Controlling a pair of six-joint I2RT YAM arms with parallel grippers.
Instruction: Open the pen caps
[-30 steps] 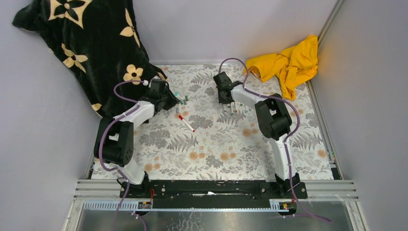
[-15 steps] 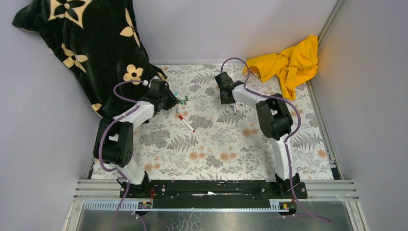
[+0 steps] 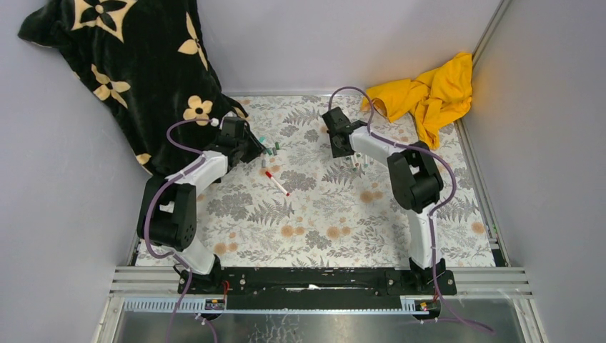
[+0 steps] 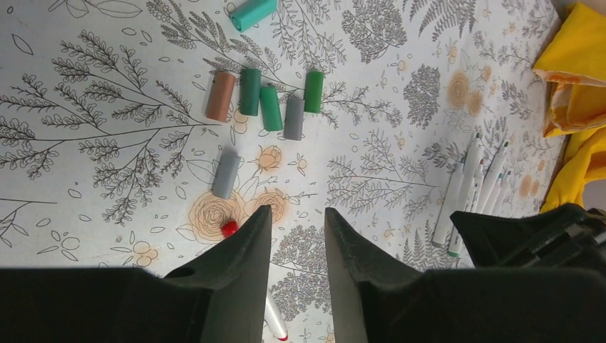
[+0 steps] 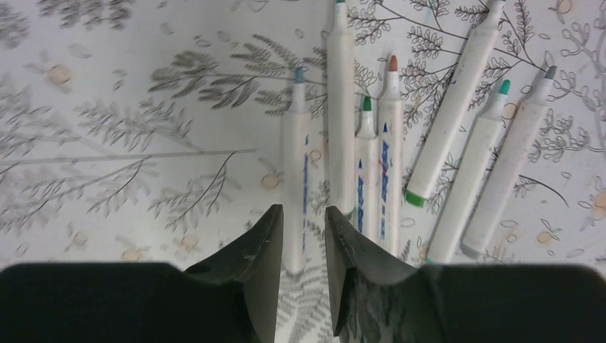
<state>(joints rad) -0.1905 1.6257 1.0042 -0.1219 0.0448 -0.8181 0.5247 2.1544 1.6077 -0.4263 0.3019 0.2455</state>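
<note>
Toward the far left corner of the worktop (image 3: 321,236), 7 loose pen caps (image 4: 270,107) lie by the left gripper (image 4: 294,221), jaws apart, empty. Red cap (image 4: 229,228) looks on its pen (image 4: 274,320); a crooked grab could roll it. Right gripper (image 5: 304,221): jaws apart too.

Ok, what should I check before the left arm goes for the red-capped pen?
1. Left end effector empty, jaws apart: ok.
2. Red cap seated on its pen: ok.
3. Red cap lined up in the gap: not ok; it sits outside one finger, the pen running under.
4. Grey cap clear of the red cap: ok, close but apart.
5. Right end effector open: ok.
6. Right end effector clear of the uncapped pens: cannot tell; the nearest one's end lies in its gap.
</note>
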